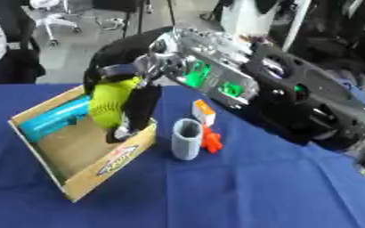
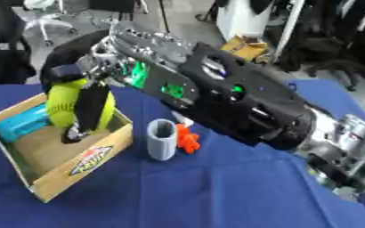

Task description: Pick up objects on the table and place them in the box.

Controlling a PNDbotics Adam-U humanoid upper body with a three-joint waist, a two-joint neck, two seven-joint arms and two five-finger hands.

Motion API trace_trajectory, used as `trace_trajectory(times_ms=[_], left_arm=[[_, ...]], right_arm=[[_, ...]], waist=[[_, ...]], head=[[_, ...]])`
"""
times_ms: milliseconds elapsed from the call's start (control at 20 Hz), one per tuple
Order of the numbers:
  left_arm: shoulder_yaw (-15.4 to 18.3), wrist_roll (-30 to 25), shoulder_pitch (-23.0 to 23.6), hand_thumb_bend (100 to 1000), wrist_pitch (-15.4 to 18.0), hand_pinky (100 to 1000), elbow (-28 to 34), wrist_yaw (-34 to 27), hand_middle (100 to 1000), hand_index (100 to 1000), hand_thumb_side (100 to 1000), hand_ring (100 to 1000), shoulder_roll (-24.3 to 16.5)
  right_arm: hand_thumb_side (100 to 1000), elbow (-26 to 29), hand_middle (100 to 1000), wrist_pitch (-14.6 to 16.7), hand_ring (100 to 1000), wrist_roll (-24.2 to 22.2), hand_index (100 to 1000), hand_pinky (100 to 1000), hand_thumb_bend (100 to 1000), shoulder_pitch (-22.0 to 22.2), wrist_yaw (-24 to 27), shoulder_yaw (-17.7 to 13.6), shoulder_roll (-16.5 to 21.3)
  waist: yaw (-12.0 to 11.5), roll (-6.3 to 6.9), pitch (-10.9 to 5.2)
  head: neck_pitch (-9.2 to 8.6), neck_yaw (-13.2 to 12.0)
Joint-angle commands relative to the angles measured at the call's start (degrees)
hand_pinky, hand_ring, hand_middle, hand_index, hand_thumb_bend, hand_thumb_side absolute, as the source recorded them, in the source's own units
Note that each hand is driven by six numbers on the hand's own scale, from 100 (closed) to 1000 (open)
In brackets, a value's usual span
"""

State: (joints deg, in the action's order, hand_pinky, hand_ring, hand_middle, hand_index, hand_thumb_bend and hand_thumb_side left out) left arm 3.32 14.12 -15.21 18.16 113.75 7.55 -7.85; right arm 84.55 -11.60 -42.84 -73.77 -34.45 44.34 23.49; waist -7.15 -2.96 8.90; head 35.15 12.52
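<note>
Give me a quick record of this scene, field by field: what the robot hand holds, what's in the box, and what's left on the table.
right robot hand: curled round a yellow-green softball, over the box
box: cardboard, open, holds a blue bottle
blue table: grey cup standing, orange toy beside it, orange and white carton behind
left robot hand: not visible

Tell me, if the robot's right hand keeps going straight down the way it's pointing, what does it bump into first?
Probably the brown floor of the cardboard box. The right hand, curled round a yellow-green object, points down into the box, beside the blue object lying there. Depth is hard to judge, so it might touch the near wall instead.
</note>
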Motion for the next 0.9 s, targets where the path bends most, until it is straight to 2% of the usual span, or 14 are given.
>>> trace_trajectory(times_ms=[50,450,900], left_arm=[[-0.29,-0.29,-0.92,100,0.1,836,0.84,-0.34,788,725,936,777,-0.02],[-0.6,-0.7,-1.17,100,0.09,837,0.84,-0.63,788,725,936,776,0.32],[-0.91,-1.11,-1.73,100,0.28,838,0.84,-1.02,788,725,934,776,0.89]], right_arm=[[180,-2.14,798,0.91,710,1.02,720,281,100,-1.91,-1.63,-1.2,-1.02],[161,-9.89,796,3.86,712,5.02,712,279,100,-2.0,-6.01,-2.35,-6.1],[156,-22.27,795,9.34,711,10.88,707,279,100,-0.05,-13.98,-5.96,-12.52]], waist=[[-0.18,0.41,-0.65],[-0.72,0.62,-0.46],[-1.97,1.2,-0.02]], head=[[-0.71,0.34],[-1.05,0.76],[-1.94,1.48]])
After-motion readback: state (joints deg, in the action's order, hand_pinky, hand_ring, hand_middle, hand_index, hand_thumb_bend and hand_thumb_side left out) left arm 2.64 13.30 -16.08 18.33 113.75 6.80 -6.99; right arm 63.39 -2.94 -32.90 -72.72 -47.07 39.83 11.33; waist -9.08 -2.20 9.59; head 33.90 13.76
